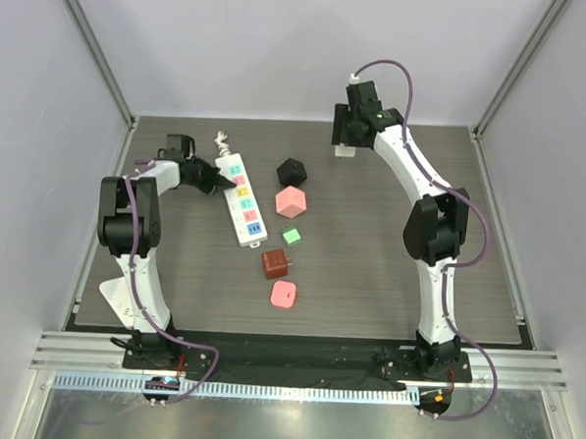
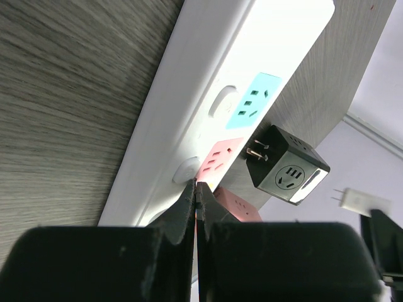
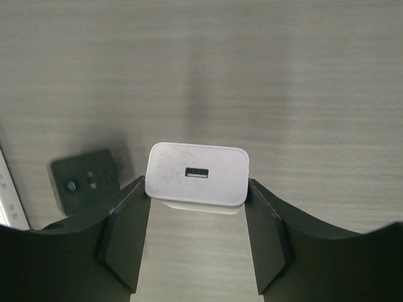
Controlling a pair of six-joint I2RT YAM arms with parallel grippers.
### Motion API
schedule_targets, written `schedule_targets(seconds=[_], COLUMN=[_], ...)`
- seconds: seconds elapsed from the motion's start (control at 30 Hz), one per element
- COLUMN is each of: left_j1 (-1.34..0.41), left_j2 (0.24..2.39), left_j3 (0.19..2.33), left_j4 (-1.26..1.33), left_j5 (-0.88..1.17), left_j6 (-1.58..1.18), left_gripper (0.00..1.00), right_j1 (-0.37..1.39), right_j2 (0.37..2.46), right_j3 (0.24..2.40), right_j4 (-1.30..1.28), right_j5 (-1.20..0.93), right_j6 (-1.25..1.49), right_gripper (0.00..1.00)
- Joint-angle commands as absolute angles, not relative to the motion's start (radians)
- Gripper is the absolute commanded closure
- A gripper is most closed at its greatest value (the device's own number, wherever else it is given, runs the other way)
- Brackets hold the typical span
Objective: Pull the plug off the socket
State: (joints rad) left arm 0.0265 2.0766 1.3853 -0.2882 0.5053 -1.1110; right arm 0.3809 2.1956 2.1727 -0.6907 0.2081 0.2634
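The socket [image 1: 243, 202] is a long white power strip with coloured outlets, lying left of the table's middle. My left gripper [image 1: 216, 179] is shut, with nothing between its fingers. Its tips [image 2: 197, 184] press on the socket [image 2: 208, 94] beside the pink outlet. The plug [image 3: 197, 175] is a white block with a USB port facing the right wrist camera. My right gripper [image 3: 197, 189] is shut on the plug, one finger against each short side. Right gripper and plug [image 1: 346, 150] are at the back of the table, well away from the socket. No plug sits in any visible outlet.
Right of the socket lie a black cube adapter [image 1: 292, 170], a pink cube [image 1: 291, 201], a small green plug [image 1: 292, 235], a dark red block [image 1: 276, 264] and a pink plug [image 1: 286, 295]. The table's back edge runs just behind the right gripper.
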Motion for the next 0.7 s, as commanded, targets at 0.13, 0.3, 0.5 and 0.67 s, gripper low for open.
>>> schedule_targets(seconds=[0.13,0.3,0.5,0.67], left_j1=[0.029,0.028,0.028,0.026], left_j2=[2.056,2.037,2.033,2.020], left_j3=[1.353,1.342,1.330,1.313], left_j4=[-0.321,-0.292,-0.259,-0.223], left_j5=[0.434,0.448,0.466,0.483], left_j6=[-1.035,-1.025,-1.028,-1.028], left_gripper=[1.00,1.00,1.00,0.96], right_j1=[0.357,0.356,0.356,0.356], right_j2=[2.276,2.322,2.394,2.430], right_j3=[2.237,2.263,2.324,2.356], right_j4=[-0.828,-0.857,-0.890,-0.888], right_j5=[0.012,-0.053,-0.055,-0.081], right_j6=[0.203,0.183,0.189,0.195], right_gripper=[0.99,0.99,0.97,0.89])
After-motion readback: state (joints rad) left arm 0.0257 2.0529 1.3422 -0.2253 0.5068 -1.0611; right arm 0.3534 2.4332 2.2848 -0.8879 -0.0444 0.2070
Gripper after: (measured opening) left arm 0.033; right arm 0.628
